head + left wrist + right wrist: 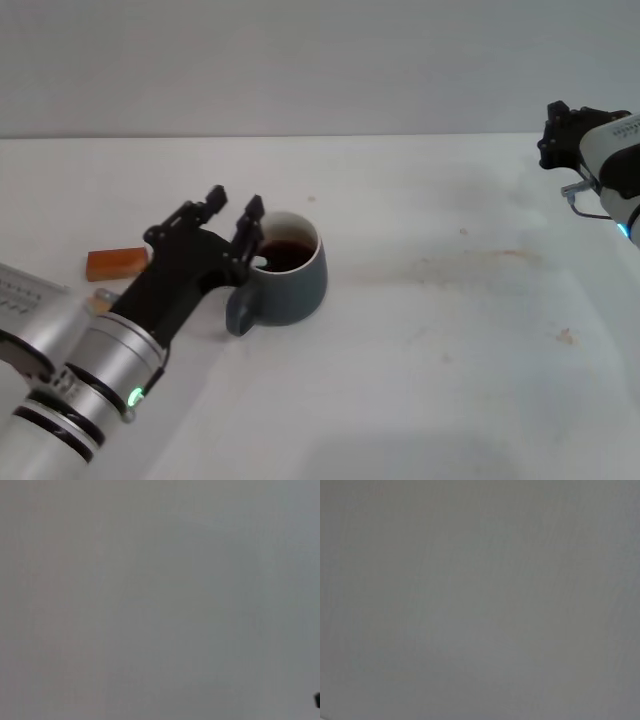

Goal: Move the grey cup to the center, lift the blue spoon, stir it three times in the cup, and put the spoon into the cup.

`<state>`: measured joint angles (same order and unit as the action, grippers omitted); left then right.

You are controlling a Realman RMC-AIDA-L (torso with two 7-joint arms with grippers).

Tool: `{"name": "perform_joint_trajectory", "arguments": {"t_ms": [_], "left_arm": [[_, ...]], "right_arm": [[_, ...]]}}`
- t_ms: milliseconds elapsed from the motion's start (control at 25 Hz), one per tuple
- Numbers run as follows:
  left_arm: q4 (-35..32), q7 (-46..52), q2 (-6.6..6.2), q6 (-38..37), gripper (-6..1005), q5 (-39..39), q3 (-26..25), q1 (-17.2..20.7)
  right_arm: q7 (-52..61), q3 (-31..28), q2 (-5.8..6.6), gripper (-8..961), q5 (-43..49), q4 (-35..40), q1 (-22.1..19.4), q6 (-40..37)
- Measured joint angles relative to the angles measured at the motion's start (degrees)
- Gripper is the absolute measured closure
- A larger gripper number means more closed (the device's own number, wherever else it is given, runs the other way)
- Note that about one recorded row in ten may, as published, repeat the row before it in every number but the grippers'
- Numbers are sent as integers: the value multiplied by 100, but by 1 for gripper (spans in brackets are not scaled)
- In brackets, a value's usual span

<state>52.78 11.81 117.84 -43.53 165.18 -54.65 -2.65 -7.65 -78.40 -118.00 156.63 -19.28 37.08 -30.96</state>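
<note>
The grey cup (pixel 290 280) stands on the white table left of centre, with dark liquid inside and its handle (pixel 238 312) pointing toward the front left. My left gripper (pixel 234 208) is at the cup's left rim. Its fingers are spread apart; the right finger (pixel 249 222) is against the rim and the left finger (pixel 213 198) stands clear of the cup. The blue spoon is mostly hidden, with just its end showing inside the cup by my left gripper's fingers. My right gripper (pixel 558 132) hangs at the far right edge, away from the cup. Both wrist views show only plain grey.
An orange-brown block (pixel 117 263) lies on the table (pixel 450 330) to the left of my left arm. A small pale bit (pixel 100 298) peeks out beside that arm. Faint stains mark the table right of the cup.
</note>
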Motion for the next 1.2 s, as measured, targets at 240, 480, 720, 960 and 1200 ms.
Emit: {"name": "perform_joint_trajectory", "arguments": {"t_ms": [240,480,720,960,1200], "left_arm": [[-130,-80,-12,-388,565,23,-781,93],[-652,-187,-26,-757,563,30,-1757,-60],[-1441,-187,-35,-1177,563,30,-3026,-339],[-2098,-255,-46,-1238,563,32,-3939,-690],[-2606,-471,-119,-1179,563,28,-4690,-1063]], "right_arm": [[-246,-601,80,937,26,-170,-261,-37],[-988,-1520,20,935,26,-810,-813,-158],[-1079,-2223,-83,934,2,-1451,-1678,-590],[-926,-2745,-126,933,-136,-1503,-2350,-1200],[-882,-2731,-126,926,-476,-1276,-2642,-1755]]}}
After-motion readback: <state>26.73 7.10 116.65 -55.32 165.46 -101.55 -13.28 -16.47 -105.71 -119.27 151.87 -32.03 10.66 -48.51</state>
